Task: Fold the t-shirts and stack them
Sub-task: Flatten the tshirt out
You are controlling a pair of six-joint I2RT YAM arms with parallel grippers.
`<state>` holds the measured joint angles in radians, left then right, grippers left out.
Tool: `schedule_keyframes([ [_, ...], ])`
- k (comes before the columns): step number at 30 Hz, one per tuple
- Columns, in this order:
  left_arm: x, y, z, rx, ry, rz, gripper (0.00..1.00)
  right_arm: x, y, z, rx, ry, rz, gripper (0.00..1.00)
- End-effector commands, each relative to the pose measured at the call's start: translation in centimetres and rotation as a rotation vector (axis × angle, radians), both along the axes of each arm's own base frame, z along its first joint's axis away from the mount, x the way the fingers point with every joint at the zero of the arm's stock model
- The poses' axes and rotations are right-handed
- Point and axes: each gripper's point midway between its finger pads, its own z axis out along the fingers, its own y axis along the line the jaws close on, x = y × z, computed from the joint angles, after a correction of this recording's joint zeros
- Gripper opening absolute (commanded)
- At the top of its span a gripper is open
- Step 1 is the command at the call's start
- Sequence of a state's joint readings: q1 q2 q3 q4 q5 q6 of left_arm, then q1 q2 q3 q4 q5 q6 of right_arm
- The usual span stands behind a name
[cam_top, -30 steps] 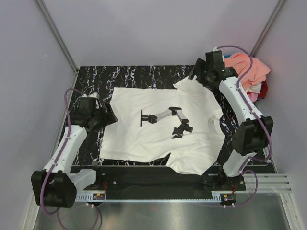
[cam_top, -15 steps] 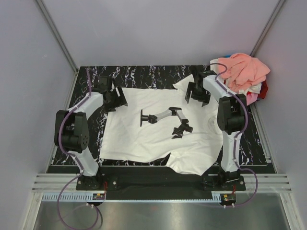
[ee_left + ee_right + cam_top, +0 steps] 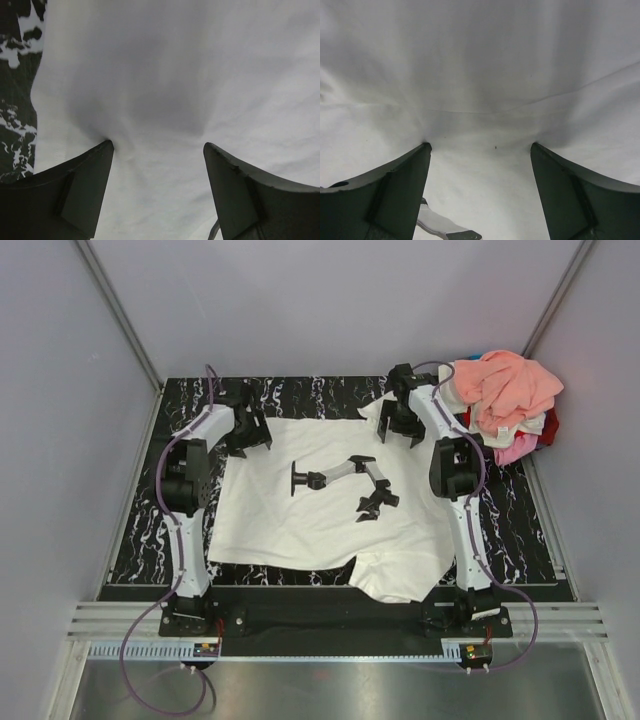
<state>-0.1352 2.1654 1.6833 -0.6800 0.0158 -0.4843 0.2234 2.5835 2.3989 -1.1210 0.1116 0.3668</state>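
A white t-shirt (image 3: 300,525) with a black print (image 3: 345,483) lies spread, print up, on the black marbled table (image 3: 300,390). My left gripper (image 3: 250,433) is stretched out to its far left corner. In the left wrist view the gripper (image 3: 157,145) is open, both fingertips (image 3: 102,150) pressing down into the white t-shirt (image 3: 165,75) beside its edge. My right gripper (image 3: 400,428) is down on the far right sleeve area. It (image 3: 480,145) is also open, tips dented into the t-shirt (image 3: 480,60), with a fold line running across just ahead of them.
Several other t-shirts, salmon-peach on top with pink, cream and red below, lie in a heap (image 3: 508,390) at the back right corner, close to the right arm. Grey walls enclose the table on three sides. Bare table (image 3: 15,100) shows left of the cloth edge.
Both arms have reached out to the shirt's far edge: the left from the left side to the far corner, the right down from above onto the far sleeve. The far hem has shifted slightly.
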Motion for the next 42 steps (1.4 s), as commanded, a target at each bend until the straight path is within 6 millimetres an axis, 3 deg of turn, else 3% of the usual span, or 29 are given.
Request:
schedule_keyframes([
  [1,1.6,2.3,-0.8,0.094,0.028,0.01,0.79,0.4,0.3,-2.8,0.001,0.046,0.011,0.88],
  [2,3.1,2.5,0.2,0.102,-0.006,0.006,0.79,1.3,0.5,-2.3,0.02,0.013,0.01,0.89],
  [4,3.5,3.7,-1.3,0.111,0.047,0.014,0.75,2.0,1.2,-2.9,0.078,0.009,0.004,0.89],
  [5,5.2,4.2,0.0,0.116,0.009,0.021,0.76,3.1,1.6,-2.1,0.107,-0.03,0.002,0.89],
  [6,5.4,4.8,-1.1,0.127,0.036,0.024,0.76,3.5,1.8,-1.9,0.117,-0.047,0.01,0.9],
  [8,6.1,6.2,-0.4,0.126,0.034,0.046,0.75,4.7,3.1,-1.5,0.184,-0.093,0.037,0.92],
  [13,6.8,8.1,0.2,0.108,0.008,0.095,0.77,7.9,4.5,0.7,0.276,-0.228,0.047,0.96],
  [14,6.9,9.4,0.3,0.103,0.007,0.127,0.77,9.1,4.9,1.7,0.295,-0.283,0.053,0.96],
  [20,6.0,11.3,1.0,0.092,0.022,0.21,0.8,12.6,5.8,4.6,0.336,-0.452,0.07,1.0],
  [23,6.3,11.7,4.5,0.115,-0.06,0.193,0.82,13.4,5.3,6.7,0.304,-0.515,0.08,1.0],
  [24,6.8,11.7,8.0,0.111,-0.142,0.193,0.83,13.4,5.1,8.7,0.303,-0.546,0.086,1.0],
  [26,6.8,11.6,11.3,0.108,-0.207,0.187,0.87,13.2,5.1,10.4,0.304,-0.568,0.091,1.0],
  [27,6.2,11.2,14.1,0.086,-0.244,0.18,0.87,13.1,5.1,11.5,0.308,-0.581,0.095,1.0],
  [28,5.9,11.0,15.7,0.079,-0.264,0.179,0.88,12.7,5.2,14.9,0.321,-0.629,0.102,1.0],
  [29,5.5,11.0,17.6,0.075,-0.288,0.181,0.88,12.2,5.1,15.6,0.323,-0.626,0.103,1.0],
  [30,3.8,10.8,20.4,0.074,-0.313,0.18,0.88,11.4,5.1,19.3,0.336,-0.675,0.116,1.0],
  [31,2.8,10.6,21.7,0.069,-0.331,0.179,0.88,10.5,4.8,19.2,0.328,-0.65,0.112,1.0],
  [32,0.8,10.4,19.9,0.065,-0.274,0.182,0.88,9.6,4.6,20.1,0.322,-0.648,0.105,1.0],
  [33,-1.2,10.0,23.5,0.047,-0.372,0.185,0.87,8.1,3.9,23.8,0.318,-0.695,0.094,1.0],
  [34,-3.8,9.8,20.3,0.04,-0.294,0.184,0.86,6.4,3.2,21.9,0.297,-0.621,0.07,1.0],
  [35,-5.2,9.6,20.4,0.038,-0.302,0.18,0.86,5.0,2.9,22.2,0.293,-0.603,0.047,0.99],
  [36,-7.8,9.9,22.1,0.056,-0.339,0.192,0.86,2.5,2.5,26.0,0.309,-0.651,0.02,1.0],
  [37,-10.5,10.0,19.4,0.07,-0.256,0.202,0.86,0.1,2.0,22.5,0.276,-0.56,-0.008,1.0],
  [38,-12.8,10.0,20.3,0.063,-0.281,0.223,0.86,-1.8,1.6,22.4,0.245,-0.553,-0.028,1.0],
  [39,-14.4,9.4,19.5,0.029,-0.268,0.23,0.85,-4.9,1.8,25.9,0.221,-0.631,-0.041,1.0],
  [40,-16.9,8.8,16.2,0.001,-0.191,0.242,0.84,-7.6,1.8,22.2,0.175,-0.566,-0.041,1.0],
  [41,-18.6,7.9,17.0,-0.057,-0.243,0.275,0.84,-9.6,2.3,22.2,0.159,-0.579,-0.033,1.0],
  [42,-19.4,7.0,16.4,-0.112,-0.26,0.276,0.84,-12.4,3.3,24.0,0.193,-0.629,-0.036,1.0],
])
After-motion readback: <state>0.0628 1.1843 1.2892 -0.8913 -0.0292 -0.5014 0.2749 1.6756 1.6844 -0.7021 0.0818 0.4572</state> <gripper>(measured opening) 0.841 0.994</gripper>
